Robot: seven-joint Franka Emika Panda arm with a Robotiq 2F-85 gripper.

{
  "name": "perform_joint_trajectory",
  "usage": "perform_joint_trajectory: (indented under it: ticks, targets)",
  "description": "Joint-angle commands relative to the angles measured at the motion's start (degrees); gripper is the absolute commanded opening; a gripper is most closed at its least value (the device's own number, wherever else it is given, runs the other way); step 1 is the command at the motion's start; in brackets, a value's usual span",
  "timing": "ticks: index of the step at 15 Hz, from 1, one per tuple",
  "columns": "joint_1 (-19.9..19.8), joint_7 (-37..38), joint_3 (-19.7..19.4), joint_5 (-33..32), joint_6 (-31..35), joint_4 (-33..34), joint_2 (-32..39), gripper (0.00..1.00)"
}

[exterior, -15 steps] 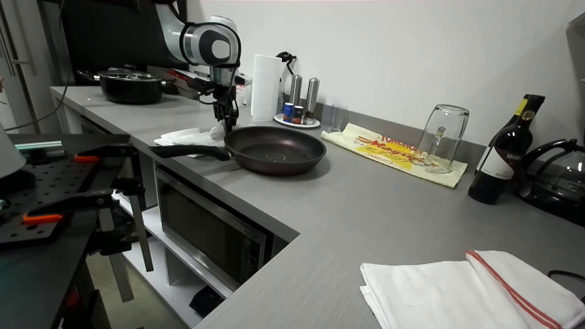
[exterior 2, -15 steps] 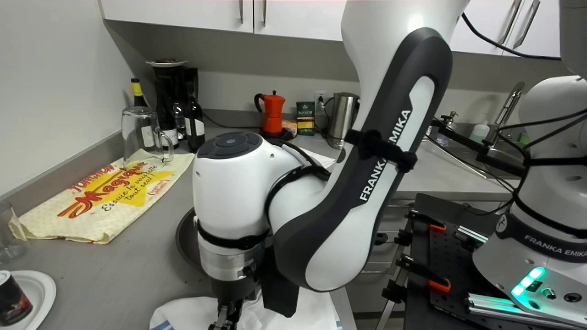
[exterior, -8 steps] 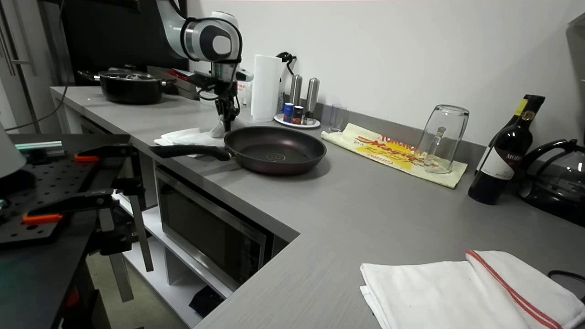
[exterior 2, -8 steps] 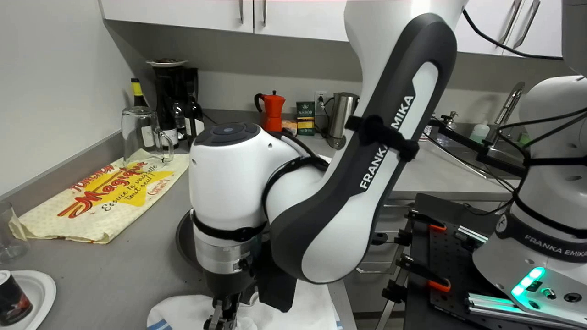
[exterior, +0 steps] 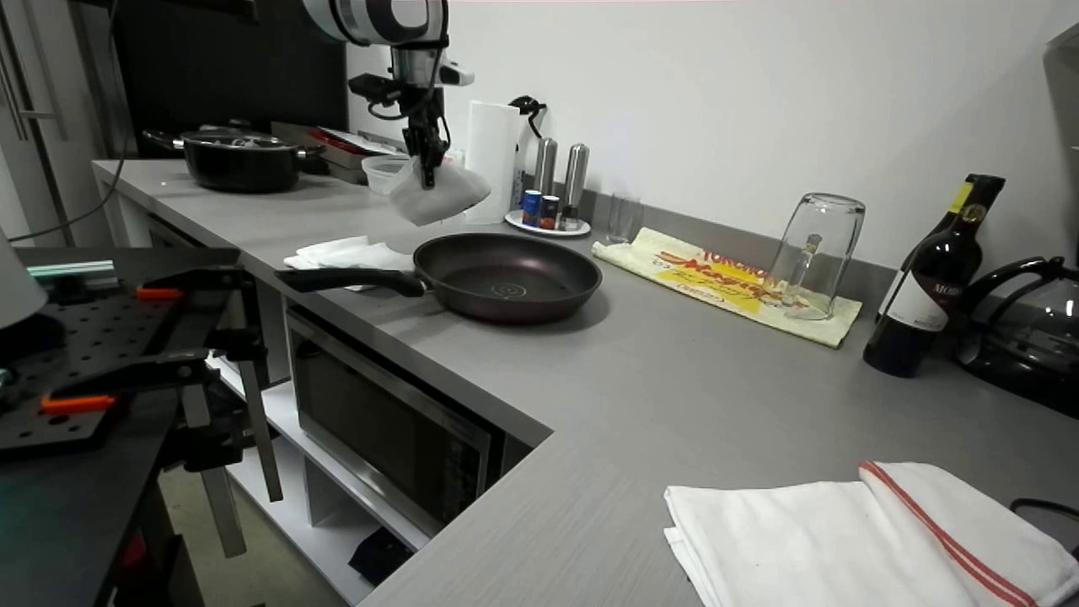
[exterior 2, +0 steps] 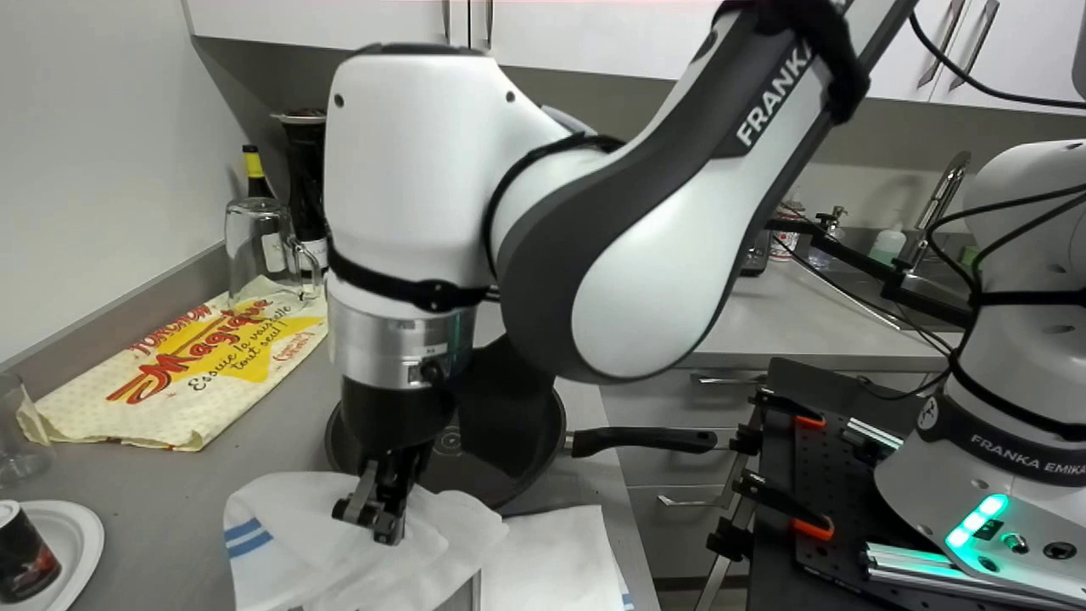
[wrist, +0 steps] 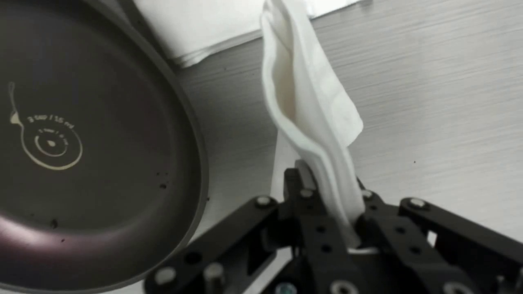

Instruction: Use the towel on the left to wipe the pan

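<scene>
My gripper (exterior: 428, 182) is shut on a white towel (exterior: 455, 192) and holds it above the counter, behind the pan. In an exterior view the held towel (exterior 2: 293, 530) shows blue stripes and hangs on both sides of the gripper (exterior 2: 378, 522). In the wrist view the towel's folds (wrist: 310, 110) stand between the fingers (wrist: 331, 185). The dark frying pan (exterior: 510, 291) sits flat on the counter, and its inside, with a few dark specks, shows in the wrist view (wrist: 110, 134). Another white towel (exterior: 346, 255) lies by the pan's handle (exterior: 362, 280), also seen in the wrist view (wrist: 204, 24).
A paper towel roll (exterior: 491, 160) and a plate (exterior: 527, 226) with shakers stand along the wall. A yellow cloth (exterior: 700, 278) bears an upturned glass mug (exterior: 818, 253). A black pot (exterior: 240, 164), wine bottle (exterior: 936, 278) and red-striped towel (exterior: 843, 548) are also on the counter.
My gripper has risen from the counter with the towel in it, and the towel now hangs in the air. The pan and the lying towel have stayed in place.
</scene>
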Motion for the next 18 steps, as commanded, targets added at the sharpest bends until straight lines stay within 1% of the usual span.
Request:
perform_joint_trajectory:
  ticks: [1,5,11,14,16,18]
  targets:
    - [-2.43,0.06,-0.72,-3.34,-1.43,-3.07,-6.11,0.03]
    - [-6.98,-0.69,-2.33,-7.13,-1.41,-4.42,-8.83,0.03]
    - [-12.82,1.63,-8.79,-19.39,-1.33,-6.68,-8.74,0.03]
    - [-14.22,3.53,-11.18,-25.09,-1.52,-8.48,-8.01,0.03]
    - [-14.13,6.18,-12.45,-29.48,-1.24,-9.12,-7.41,0.03]
    - [-14.0,9.5,-12.89,-33.65,-1.3,-9.11,-6.39,0.03]
